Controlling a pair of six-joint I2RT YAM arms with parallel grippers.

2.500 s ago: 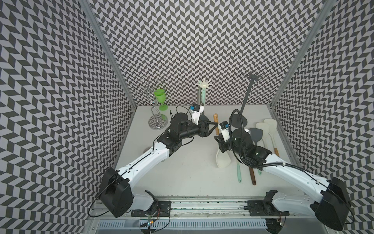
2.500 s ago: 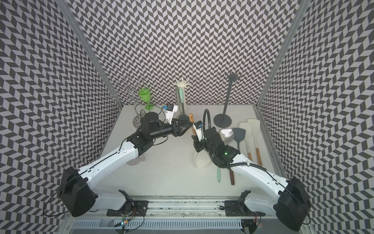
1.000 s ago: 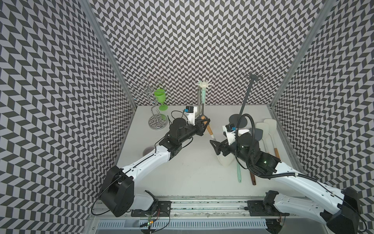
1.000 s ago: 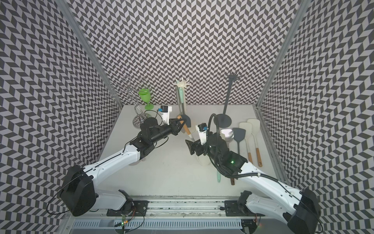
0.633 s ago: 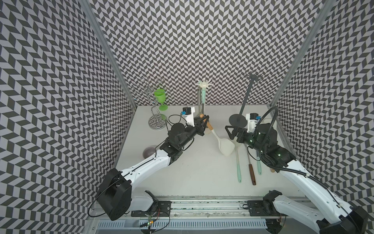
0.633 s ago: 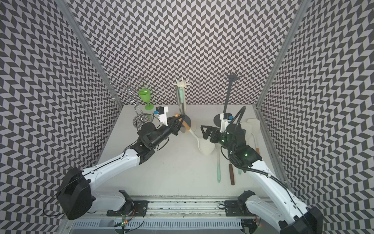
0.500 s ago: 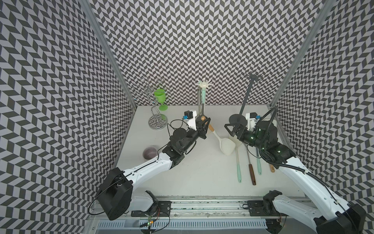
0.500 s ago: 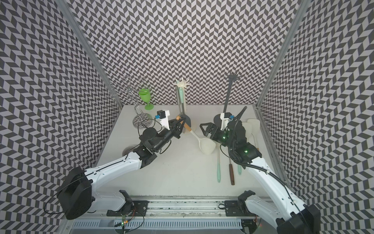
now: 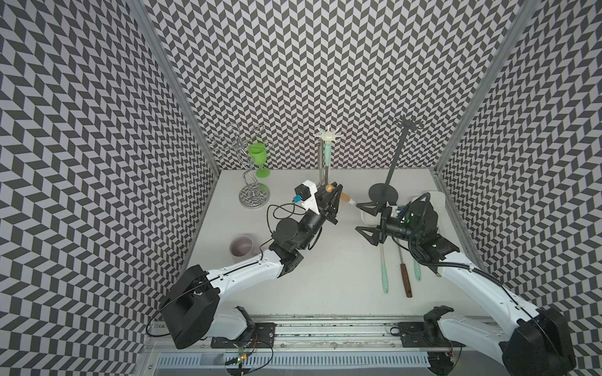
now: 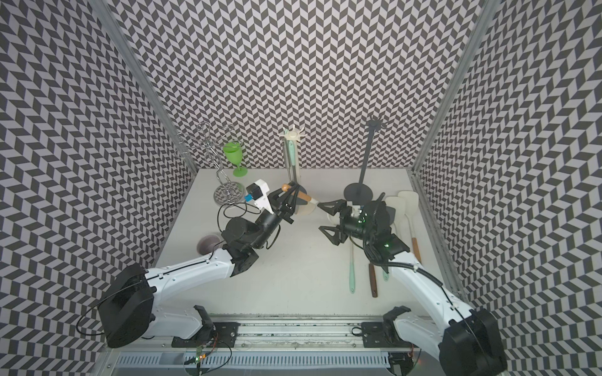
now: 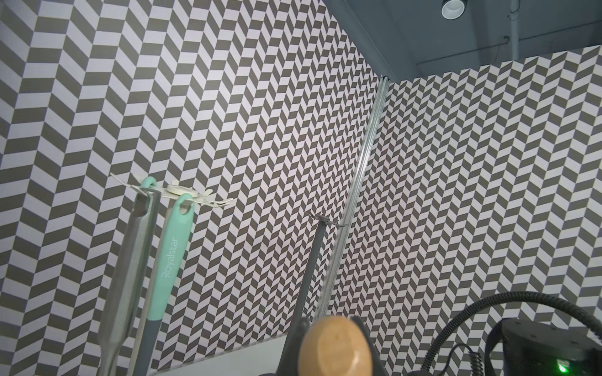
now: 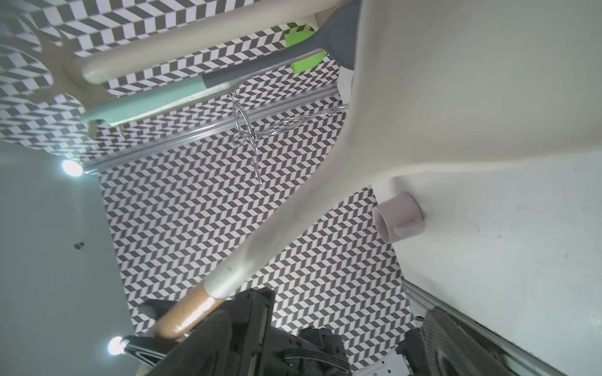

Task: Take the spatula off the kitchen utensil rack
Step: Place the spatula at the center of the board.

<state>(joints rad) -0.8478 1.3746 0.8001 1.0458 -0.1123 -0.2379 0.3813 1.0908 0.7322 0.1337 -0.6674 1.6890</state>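
two utensils hang on the cream kitchen utensil rack [image 9: 327, 138] at the far middle, but your spatula [image 9: 346, 197] is already off it, held in the air on the rack's near side. your left claw [image 9: 335, 194] is pinched narrow on the wooden handle, likely so the pale head reaches rightward. your right claw [image 9: 361, 217] stands wide around that head, seemingly for a handover; you can't tell whether it touches. further right, loose utensils [image 9: 405, 276] lie on the surface [image 9: 325, 260], probably where this one belongs.
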